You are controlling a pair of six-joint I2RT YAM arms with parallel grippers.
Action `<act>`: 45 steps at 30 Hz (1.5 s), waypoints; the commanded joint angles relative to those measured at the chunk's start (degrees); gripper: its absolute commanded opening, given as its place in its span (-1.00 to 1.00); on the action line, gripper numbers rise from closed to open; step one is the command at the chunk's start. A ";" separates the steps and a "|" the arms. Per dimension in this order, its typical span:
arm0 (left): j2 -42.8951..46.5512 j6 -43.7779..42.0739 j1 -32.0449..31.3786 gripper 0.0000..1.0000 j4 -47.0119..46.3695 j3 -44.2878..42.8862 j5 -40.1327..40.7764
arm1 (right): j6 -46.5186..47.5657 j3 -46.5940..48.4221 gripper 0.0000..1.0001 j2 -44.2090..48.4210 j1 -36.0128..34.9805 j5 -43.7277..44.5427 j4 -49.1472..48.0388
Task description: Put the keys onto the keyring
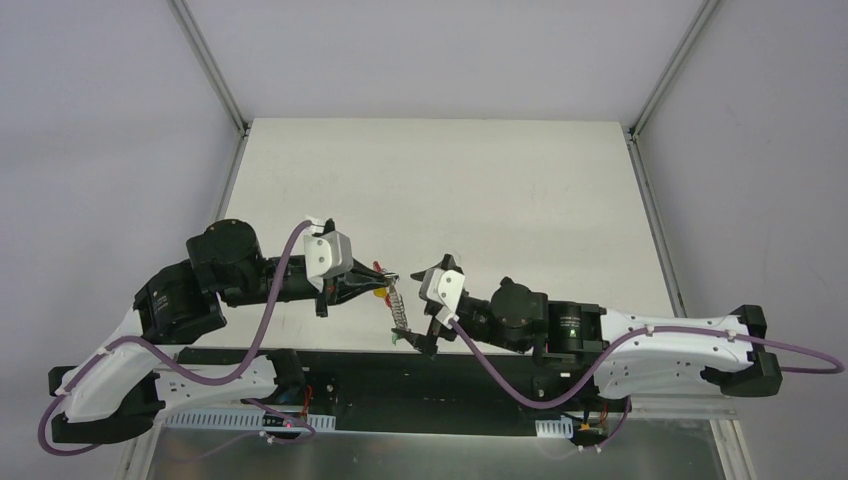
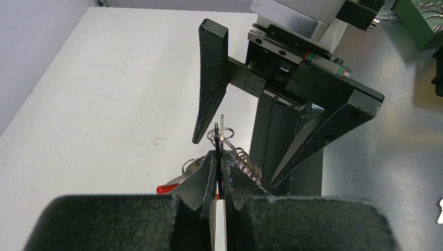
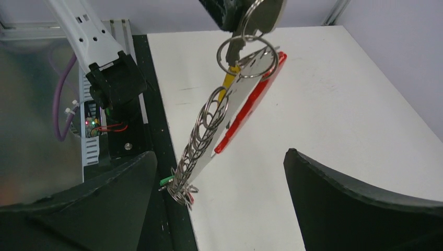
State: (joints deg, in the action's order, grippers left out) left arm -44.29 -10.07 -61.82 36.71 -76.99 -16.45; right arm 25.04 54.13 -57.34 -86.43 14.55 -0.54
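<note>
While my left hand [image 2: 221,157] pinches a key [image 3: 261,13] at one end of the keyring [image 3: 245,112], my right hand [image 3: 219,157] gapes wide just beside it, near the desk's [image 1: 450,180] front edge.

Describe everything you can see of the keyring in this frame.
The keyring is a red curved plastic arc backed by a pale flat strip carrying a row of silvery metal loops. It slants down over the white table, its upper end pinched in the shut jaws of the left gripper. A yellow tag shows near the top, a green tag at the bottom. The right gripper is open, not touching it.
</note>
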 commanded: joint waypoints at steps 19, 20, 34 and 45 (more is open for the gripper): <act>2.13 0.11 0.04 -1.00 -2.25 -0.48 -2.66 | -2.67 -1.18 0.57 -5.86 1.90 9.37 -16.99; 2.31 0.13 0.04 -1.00 -2.26 -0.49 -2.89 | -2.63 -1.34 0.48 -5.90 2.04 9.50 -16.96; 2.76 0.03 0.01 -0.82 -2.25 -0.09 -0.35 | -1.51 -5.58 -1.00 -1.71 3.28 6.17 -22.94; 0.92 0.36 0.06 0.06 -2.26 0.31 9.39 | 0.35 -6.71 -1.00 4.98 3.29 11.15 -23.18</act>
State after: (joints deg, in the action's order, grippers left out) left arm -42.22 -9.93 -61.82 36.27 -76.88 -11.42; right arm 23.99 46.19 -55.31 -83.33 22.35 -18.96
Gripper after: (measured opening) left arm 0.502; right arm 0.120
